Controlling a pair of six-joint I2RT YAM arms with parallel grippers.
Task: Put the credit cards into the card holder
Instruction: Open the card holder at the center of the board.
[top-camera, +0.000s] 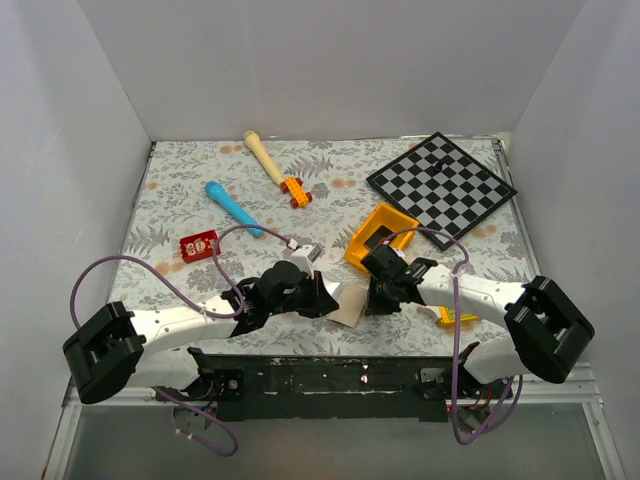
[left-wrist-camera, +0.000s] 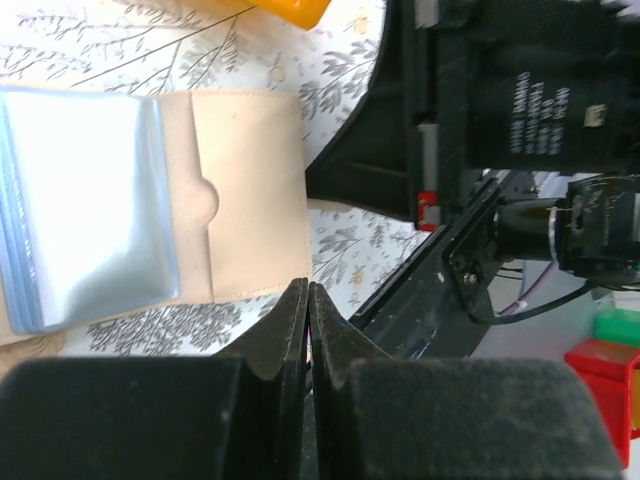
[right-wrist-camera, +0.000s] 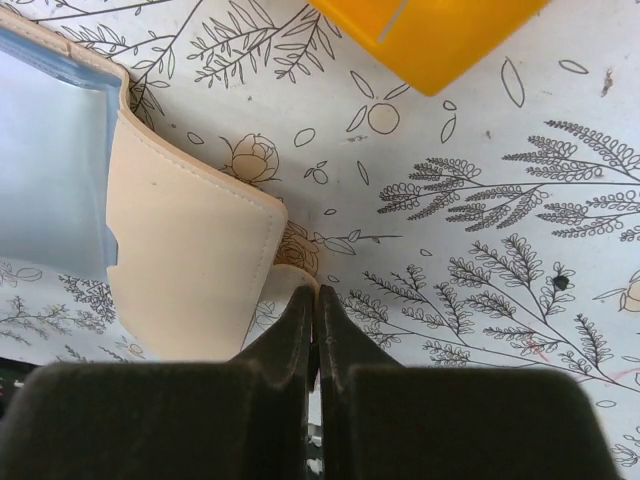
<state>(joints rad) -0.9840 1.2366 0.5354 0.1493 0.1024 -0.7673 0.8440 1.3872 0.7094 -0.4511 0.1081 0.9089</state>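
Red credit card (top-camera: 198, 245) shows only overhead; left claw (left-wrist-camera: 308, 292) and right claw (right-wrist-camera: 317, 297) seem closed.

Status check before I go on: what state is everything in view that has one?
card holder: open, lying flat, pocket lining facing up.
red credit card: lying flat, outside the card holder, not held.
left end effector: shut, nothing visible between its fingers.
right end effector: shut, tips at the card holder's edge.
chessboard: unfolded, lying flat.
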